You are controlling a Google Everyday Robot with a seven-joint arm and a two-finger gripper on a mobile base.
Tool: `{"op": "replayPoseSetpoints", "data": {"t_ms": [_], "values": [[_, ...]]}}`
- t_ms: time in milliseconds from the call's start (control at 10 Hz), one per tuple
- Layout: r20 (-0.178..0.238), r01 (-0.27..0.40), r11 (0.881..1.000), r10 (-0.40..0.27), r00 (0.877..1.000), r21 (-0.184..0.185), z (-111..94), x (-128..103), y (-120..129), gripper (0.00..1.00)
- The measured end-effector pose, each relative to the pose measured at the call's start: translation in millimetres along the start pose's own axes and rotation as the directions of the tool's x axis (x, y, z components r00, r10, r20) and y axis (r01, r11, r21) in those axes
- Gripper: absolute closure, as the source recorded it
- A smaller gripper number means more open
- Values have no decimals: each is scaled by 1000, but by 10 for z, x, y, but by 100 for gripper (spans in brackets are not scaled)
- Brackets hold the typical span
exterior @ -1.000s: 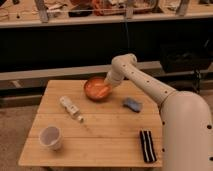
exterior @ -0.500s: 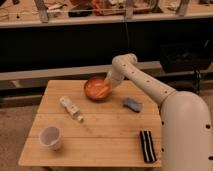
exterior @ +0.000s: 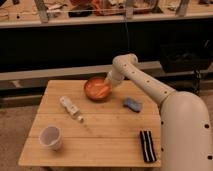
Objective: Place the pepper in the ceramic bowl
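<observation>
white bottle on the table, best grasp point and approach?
Grip the white bottle across its mid-body, coming from above: it lies flat on the table, slim, angled, with free space on both long sides. The tool is shut over the ceramic bowl, where the pepper lies.

orange pepper (exterior: 102,93) flat inside orange-brown ceramic bowl (exterior: 90,90), end effector (exterior: 108,83) shut at rim

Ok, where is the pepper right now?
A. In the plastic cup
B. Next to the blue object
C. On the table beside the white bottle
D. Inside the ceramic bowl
D: the pepper lies inside the ceramic bowl, with the gripper at the bowl's right rim; the white bottle, the plastic cup and the blue object have no pepper by them.
</observation>
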Motion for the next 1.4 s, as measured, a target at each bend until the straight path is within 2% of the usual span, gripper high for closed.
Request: {"op": "replayPoseSetpoints", "data": {"t_ms": [1400], "values": [[10, -28, 999, 27, 1000, 17, 48, 71, -21, 100]]}}
